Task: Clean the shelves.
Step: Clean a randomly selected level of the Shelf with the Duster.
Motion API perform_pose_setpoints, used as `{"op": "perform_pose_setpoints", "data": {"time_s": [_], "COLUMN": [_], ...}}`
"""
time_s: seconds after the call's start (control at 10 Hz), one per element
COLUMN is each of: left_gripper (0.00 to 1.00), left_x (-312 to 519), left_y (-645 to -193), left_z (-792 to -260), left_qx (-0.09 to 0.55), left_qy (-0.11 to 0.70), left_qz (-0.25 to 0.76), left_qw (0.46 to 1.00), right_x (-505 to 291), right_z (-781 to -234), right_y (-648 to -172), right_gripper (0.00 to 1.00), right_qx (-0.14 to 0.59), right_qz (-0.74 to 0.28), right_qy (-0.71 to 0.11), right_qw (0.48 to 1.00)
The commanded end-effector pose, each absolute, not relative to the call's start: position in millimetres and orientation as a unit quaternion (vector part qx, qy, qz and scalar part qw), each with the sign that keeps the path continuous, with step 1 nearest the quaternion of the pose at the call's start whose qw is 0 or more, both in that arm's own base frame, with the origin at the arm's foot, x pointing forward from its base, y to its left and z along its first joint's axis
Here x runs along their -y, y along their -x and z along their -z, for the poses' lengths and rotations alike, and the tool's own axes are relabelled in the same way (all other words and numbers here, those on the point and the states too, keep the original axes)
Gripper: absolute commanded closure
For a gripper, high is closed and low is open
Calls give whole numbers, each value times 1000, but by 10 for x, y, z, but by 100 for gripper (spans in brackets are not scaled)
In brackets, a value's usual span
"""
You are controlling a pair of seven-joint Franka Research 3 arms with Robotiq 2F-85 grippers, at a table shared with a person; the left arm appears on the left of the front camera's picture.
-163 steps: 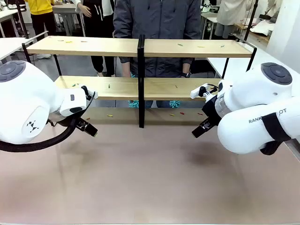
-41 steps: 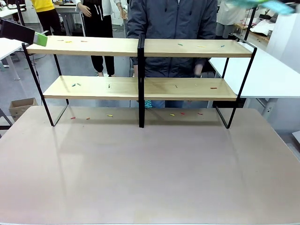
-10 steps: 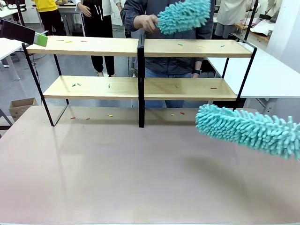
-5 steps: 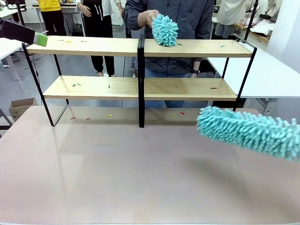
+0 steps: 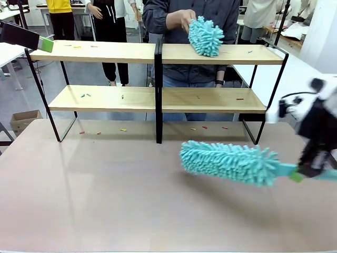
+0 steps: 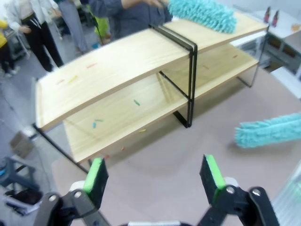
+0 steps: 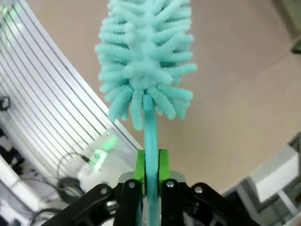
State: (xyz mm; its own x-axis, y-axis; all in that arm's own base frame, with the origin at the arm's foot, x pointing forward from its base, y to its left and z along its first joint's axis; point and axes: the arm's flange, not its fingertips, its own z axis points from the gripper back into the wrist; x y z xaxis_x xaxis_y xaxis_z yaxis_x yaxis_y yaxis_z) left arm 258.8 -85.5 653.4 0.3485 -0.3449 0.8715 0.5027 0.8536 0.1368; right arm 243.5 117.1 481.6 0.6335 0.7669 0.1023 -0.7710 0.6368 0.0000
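Handling the shelves (image 5: pixel 105 51): two two-tier racks side by side along the far edge of the bench (image 5: pixel 116 200), with light wood boards in thin black frames. They are judged stiff but fairly light, so a hard sweep might shift them.
Hold point, shelves: none needed for wiping. To steady a rack, the black centre upright (image 5: pixel 158 89) looks the firmest place.
Handling the duster (image 5: pixel 226 162): judged light. The teal chenille head is soft and should give against wood and metal. The thin handle (image 7: pixel 150 127) looks stiff and smooth, and may twist in a loose grip.
Hold point, duster: the bare handle just below the fringe.
Right jaws: the right gripper (image 7: pixel 151 162) is clenched on that handle, one green pad on each side. The head hangs low over the bench, in front of the right rack and apart from it.
Left jaws: the left gripper (image 6: pixel 154 175) is spread wide with nothing between the pads, raised off the racks' left end.
Litter (image 5: pixel 122 97): small coloured scraps on the boards and on the bench beneath them, judged easily flicked.
Person: a hand (image 5: pixel 184 20) presses a second teal duster (image 5: pixel 206 36) onto the top right board.
Surface: the bench is matte, pale beige-pink and flat.
Room: white tables to the sides, with people standing farther back.
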Motion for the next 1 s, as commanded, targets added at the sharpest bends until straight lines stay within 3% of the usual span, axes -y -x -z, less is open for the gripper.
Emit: {"op": "perform_pose_setpoints", "data": {"time_s": [0.0, 0.3, 0.4, 0.6, 0.9], "left_gripper": [0, 0, 0, 0, 0], "left_x": [849, 849, 849, 849, 849], "left_y": [-2594, -2594, -2594, -2594, -2594], "left_z": [-6530, -6530, -6530, -6530, -6530], "left_qx": [509, 509, 509, 509, 509], "left_qy": [79, 79, 79, 79, 79], "left_qz": [259, 259, 259, 259, 259], "left_qw": [817, 817, 817, 817, 817], "right_x": [-1618, -1488, -1786, -1808, -1934], "right_z": [-4057, -3963, -4329, -4365, -3979], "right_y": [-2423, -2386, -2778, -2901, -3276], "right_gripper": [88, 88, 88, 88, 88], "right_qx": [54, 156, 50, 87, 128], "right_qz": [-327, -256, -295, -266, -213], "right_qy": [-61, -134, -97, -121, -159], "right_qw": [942, 945, 949, 952, 956]}}
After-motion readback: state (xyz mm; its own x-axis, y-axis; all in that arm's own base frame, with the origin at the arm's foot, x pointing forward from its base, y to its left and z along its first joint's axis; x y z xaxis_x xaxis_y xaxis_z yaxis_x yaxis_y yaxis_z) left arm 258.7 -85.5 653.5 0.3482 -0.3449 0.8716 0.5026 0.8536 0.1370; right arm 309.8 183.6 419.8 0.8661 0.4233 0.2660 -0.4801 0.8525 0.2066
